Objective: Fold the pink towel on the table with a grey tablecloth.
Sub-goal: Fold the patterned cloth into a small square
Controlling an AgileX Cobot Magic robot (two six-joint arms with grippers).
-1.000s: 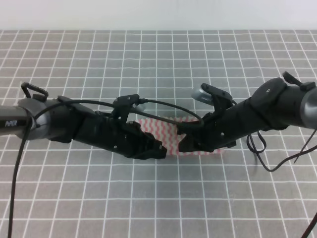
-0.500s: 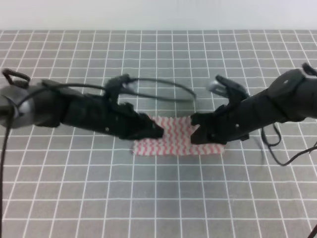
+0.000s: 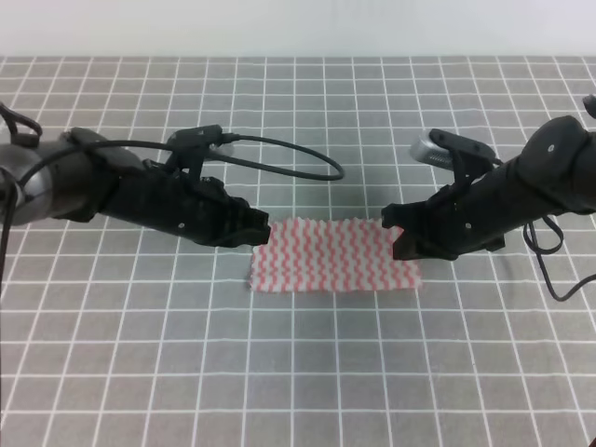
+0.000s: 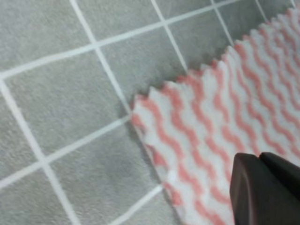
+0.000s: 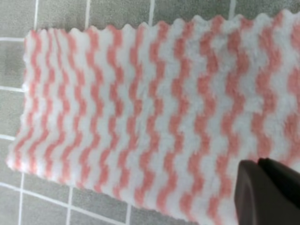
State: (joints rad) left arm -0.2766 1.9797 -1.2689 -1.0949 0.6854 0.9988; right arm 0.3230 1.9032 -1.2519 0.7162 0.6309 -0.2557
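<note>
The pink towel point(image 3: 333, 254) is lying flat as a folded strip on the grey table point(image 3: 298, 372), looking thin, soft and floppy, best pinched at corners. Left claw point(image 3: 264, 233) and right claw point(image 3: 393, 235) are hovering at its ends; whether they're spread I cannot tell

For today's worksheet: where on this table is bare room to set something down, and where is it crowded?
Free: the grey cloth in front of the towel, and the far strip behind the cable. Crowded: the middle row, where the left gripper and right gripper flank the towel.
</note>
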